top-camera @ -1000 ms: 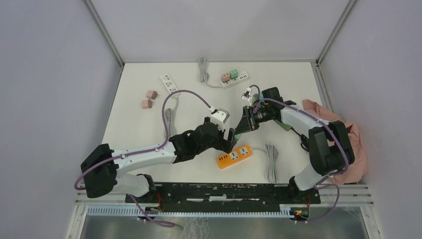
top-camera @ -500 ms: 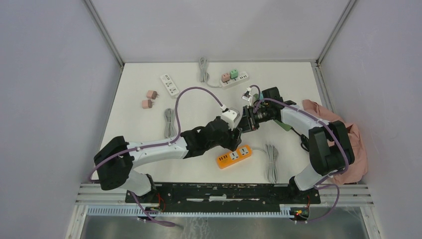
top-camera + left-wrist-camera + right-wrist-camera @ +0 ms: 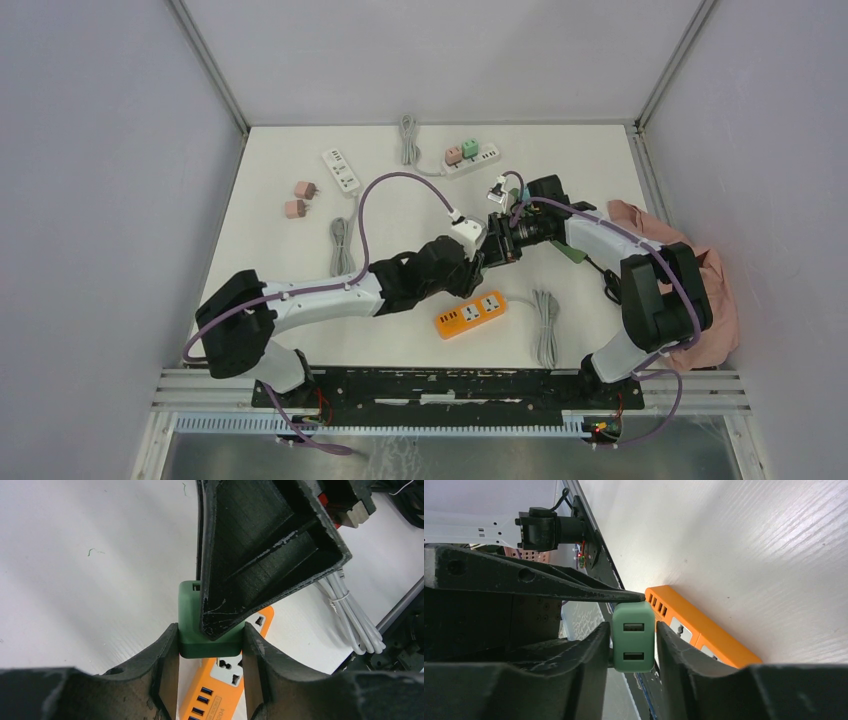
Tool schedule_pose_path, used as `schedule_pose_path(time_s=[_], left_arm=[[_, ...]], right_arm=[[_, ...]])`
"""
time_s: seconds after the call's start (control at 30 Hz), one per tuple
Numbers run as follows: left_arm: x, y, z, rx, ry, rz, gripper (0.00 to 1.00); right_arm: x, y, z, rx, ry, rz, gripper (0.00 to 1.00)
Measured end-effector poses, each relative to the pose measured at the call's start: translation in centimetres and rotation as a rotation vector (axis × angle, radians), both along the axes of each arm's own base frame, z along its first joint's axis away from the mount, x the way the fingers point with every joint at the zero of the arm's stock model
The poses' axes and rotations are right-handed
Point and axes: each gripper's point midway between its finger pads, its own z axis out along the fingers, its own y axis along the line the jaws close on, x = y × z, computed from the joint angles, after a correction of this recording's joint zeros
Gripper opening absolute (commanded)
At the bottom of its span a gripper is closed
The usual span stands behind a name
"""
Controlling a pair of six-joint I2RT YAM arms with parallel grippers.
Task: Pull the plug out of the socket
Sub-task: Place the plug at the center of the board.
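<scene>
A: Starting up top: seeing the left gripper (image 3: 476,264) nose to nose with the right gripper (image 3: 493,251), just right of centre on the white table (image 3: 280,250). Can't make out the plug between them from here.

B: Spotting the orange plastic power strip (image 3: 470,313) lying flat just below that meeting point, lower centre. Noting a coiled white cable (image 3: 545,340) just right of it.

A: Over to the left wrist. Finding the green cube-shaped plug (image 3: 190,615) dead centre, clamped on both sides by the left fingers (image 3: 167,670). Closed on it, then.

B: And catching one black right finger (image 3: 260,555) laid across its top, reaching down from the upper right. Glimpsing the strip at the bottom edge, behind the plug; cannot tell whether touching.

A: Right wrist: same plug, lower centre, between the opening right fingers (image 3: 584,650), two USB ports facing the lens.

B: Seeing a thin left finger running in from the left to its top corner, and the strip just right of it.
</scene>
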Motion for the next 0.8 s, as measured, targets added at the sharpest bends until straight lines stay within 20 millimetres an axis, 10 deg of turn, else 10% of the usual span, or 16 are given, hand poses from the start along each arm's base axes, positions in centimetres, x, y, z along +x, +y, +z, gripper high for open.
schedule_pose_path(time_s=[0.17, 0.43, 0.8], left_arm=[[-0.2, 0.7, -1.0, 0.014, 0.007, 0.005, 0.03], [-0.3, 5.5, -2.9, 0.036, 0.025, 0.060, 0.03], [4.5, 16.7, -5.1, -0.053, 0.101, 0.377, 0.03]], right_arm=[[-0.5, -0.2, -0.1, -0.004, -0.001, 0.018, 0.99], [-0.3, -0.4, 0.0, -0.020, -0.039, 0.037, 1.00], [-0.4, -0.8, -0.4, -0.042, -0.053, 0.044, 1.00]])
